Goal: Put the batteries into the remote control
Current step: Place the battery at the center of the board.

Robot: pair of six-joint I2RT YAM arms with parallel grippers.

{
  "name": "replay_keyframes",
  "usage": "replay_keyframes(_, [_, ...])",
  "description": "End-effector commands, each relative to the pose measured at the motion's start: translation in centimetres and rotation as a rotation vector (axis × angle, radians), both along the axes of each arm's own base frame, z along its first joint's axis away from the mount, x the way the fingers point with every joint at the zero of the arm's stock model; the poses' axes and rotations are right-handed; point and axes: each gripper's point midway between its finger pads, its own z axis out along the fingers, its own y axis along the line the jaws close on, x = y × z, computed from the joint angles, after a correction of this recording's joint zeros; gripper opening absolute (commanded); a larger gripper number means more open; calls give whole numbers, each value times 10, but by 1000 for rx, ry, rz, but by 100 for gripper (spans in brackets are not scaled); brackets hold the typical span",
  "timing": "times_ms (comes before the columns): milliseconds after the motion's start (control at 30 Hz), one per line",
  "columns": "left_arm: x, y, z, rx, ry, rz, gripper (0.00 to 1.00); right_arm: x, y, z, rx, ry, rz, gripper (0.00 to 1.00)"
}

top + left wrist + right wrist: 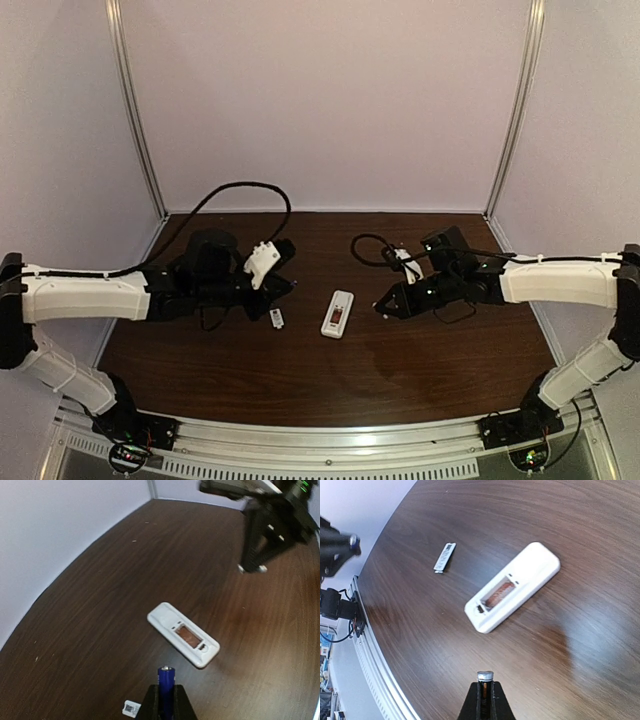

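Soft, even light, sheen on dark wood.
Pale glare washes the table [592,630] beside the remote control [512,587]; a faint shadow hugs it, both wrist views curve at their edges, and the left gripper [351,541] blurs far off.

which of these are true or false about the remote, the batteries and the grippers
1. The remote control lies battery bay up. True.
2. The bay holds a battery. False: it is empty.
3. The left gripper holds a battery. True.
4. The right gripper is open. False: it is shut on a second battery.
5. The small white piece touches the remote. False: it lies apart.
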Motion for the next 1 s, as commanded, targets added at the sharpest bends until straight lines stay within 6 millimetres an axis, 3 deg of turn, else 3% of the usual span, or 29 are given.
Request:
replay_keyframes(0, [44, 50, 19, -143, 35, 377, 0, -8, 60, 3, 52, -23, 83, 3])
replay_keyframes(167, [61, 78, 5, -120, 100, 520, 0, -39, 126, -13, 15, -26, 222, 3])
replay_keyframes(300, [66, 90, -7, -121, 147, 591, 0, -46, 158, -29, -4, -31, 268, 6])
replay_keyframes(433, [66, 94, -6, -148, 158, 602, 0, -52, 181, -51, -30, -21, 304, 7])
replay_keyframes(667, [69, 94, -26, -92, 185, 614, 0, -44, 187, -85, -111, -18, 281, 14])
replay_keyframes(967, [57, 85, -81, -28, 350, 590, 0, -38, 179, -105, -192, -44, 259, 30])
